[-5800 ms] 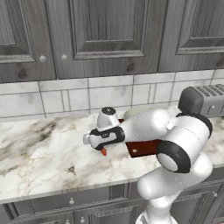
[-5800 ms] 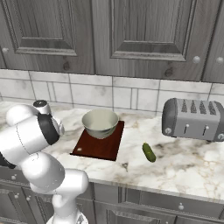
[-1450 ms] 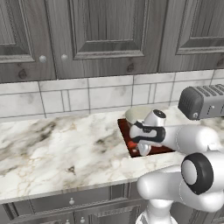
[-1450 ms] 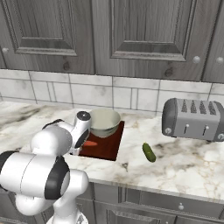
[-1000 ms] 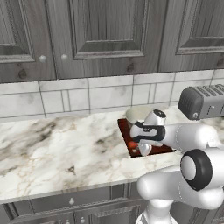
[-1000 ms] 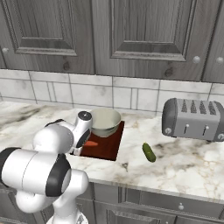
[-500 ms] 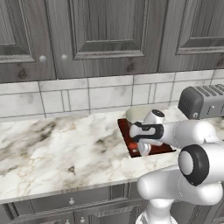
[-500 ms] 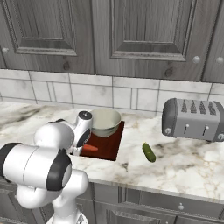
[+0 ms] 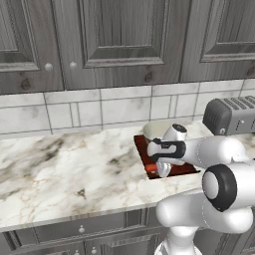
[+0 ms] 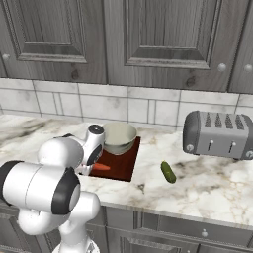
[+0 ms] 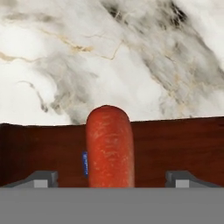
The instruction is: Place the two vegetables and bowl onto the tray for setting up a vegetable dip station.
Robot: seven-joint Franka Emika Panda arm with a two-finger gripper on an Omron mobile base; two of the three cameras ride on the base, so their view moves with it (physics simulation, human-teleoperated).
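Carrot, left base view: the orange-red carrot (image 9: 151, 168) lies on the near left part of the dark reddish-brown tray (image 9: 143, 152), just under the gripper (image 9: 162, 170); the bowl (image 9: 155, 130) sits on the tray's far part, half hidden by the arm; the toaster (image 9: 233, 115) stands to the right against the tiled wall.
Tray, right base view: the carrot (image 10: 101, 167) rests on the tray (image 10: 122, 165) near its front left, the bowl (image 10: 118, 137) on its back half, touching neither the carrot nor the gripper (image 10: 85, 170); the dark green cucumber (image 10: 168, 172) lies on the bare worktop (image 10: 207, 183) between tray and toaster (image 10: 221, 134), well apart from the tray.
Jaws, hand view: the fingertips (image 11: 41, 178) stand wide to either side of the carrot (image 11: 109, 146) with clear gaps; spread, pinching nothing; the carrot lies on the tray (image 11: 39, 151) with its tip at the rim, marble beyond.
Step in hand: judged, the carrot is set down and let go; bowl and carrot are on the tray, the cucumber is not yet.
Next move: likely lift straight up clear of carrot and bowl, swing right, come down over the cucumber across its width; it is round and may roll.
Surface and room: white marble worktop with grey and tan veins; pale tile backsplash; dark grey panelled cabinets (image 10: 163, 34) above with small round knobs.
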